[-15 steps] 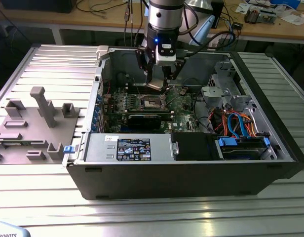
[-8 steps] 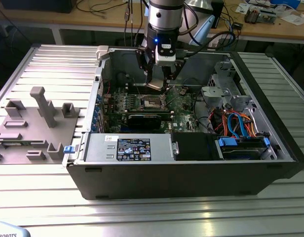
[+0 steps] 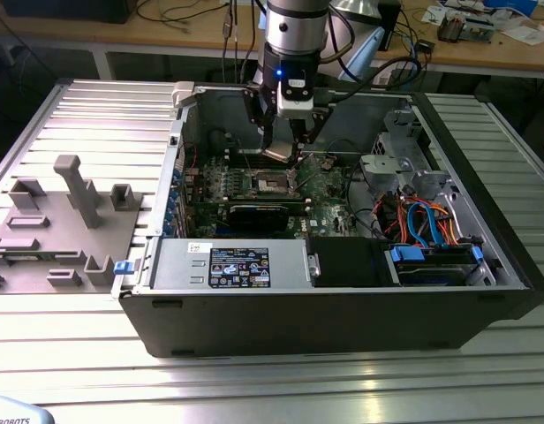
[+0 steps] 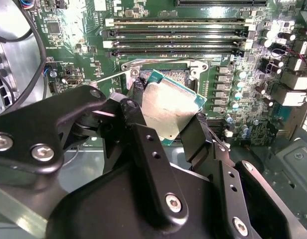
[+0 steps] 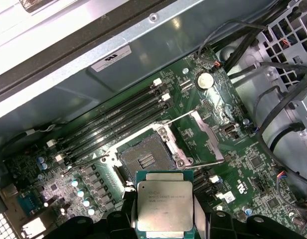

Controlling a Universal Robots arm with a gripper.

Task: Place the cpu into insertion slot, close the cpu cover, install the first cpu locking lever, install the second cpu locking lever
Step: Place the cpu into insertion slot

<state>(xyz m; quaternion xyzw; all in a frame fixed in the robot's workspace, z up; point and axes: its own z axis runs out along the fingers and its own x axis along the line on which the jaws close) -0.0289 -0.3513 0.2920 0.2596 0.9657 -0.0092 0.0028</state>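
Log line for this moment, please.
gripper: shut on chip | chip: held off the socket, not seated | socket: empty | cover: open

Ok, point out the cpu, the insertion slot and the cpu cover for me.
cpu (image 5: 165,206), first wrist view, middle of its silvery top.
insertion slot (image 5: 146,160), first wrist view, centre of its bare contact field.
cpu cover (image 5: 211,139), first wrist view, outer bar of the swung-open frame.

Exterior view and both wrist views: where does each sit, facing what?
Exterior view: off the arm, above the open computer case, looking down; arm and gripper show.
First wrist view: on the arm, looking down at the empty socket; fingertips show.
Second wrist view: behind the gripper, facing the motherboard; fingers show.
Shared: all show the cpu held by the gripper.
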